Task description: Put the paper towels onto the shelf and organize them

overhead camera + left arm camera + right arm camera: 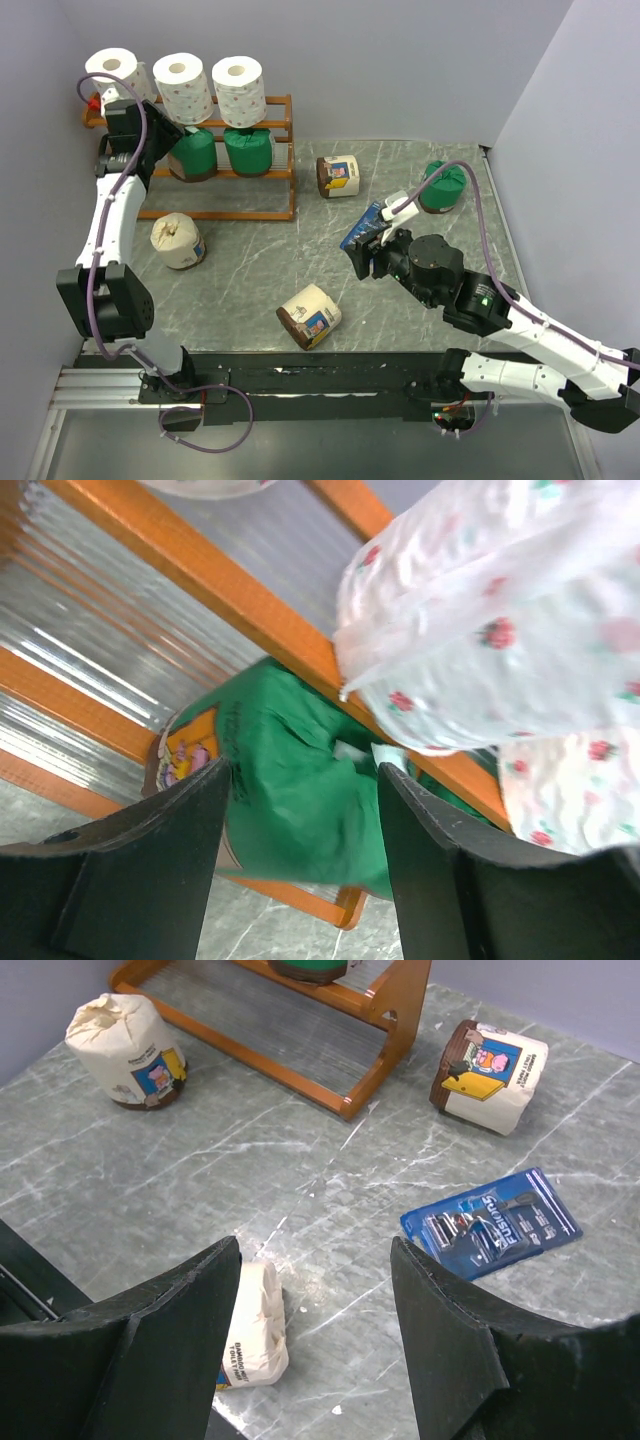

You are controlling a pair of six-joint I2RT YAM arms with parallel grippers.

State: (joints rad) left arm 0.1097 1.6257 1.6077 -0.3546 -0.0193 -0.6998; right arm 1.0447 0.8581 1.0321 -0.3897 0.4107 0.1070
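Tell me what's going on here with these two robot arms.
They are stocking a wooden shelf with paper towel rolls. Three white rolls stand on top and two green rolls sit on the middle tier. The left gripper is open just in front of one green roll there. The right gripper hangs open and empty over the table, where three cream rolls and a loose green roll wait.
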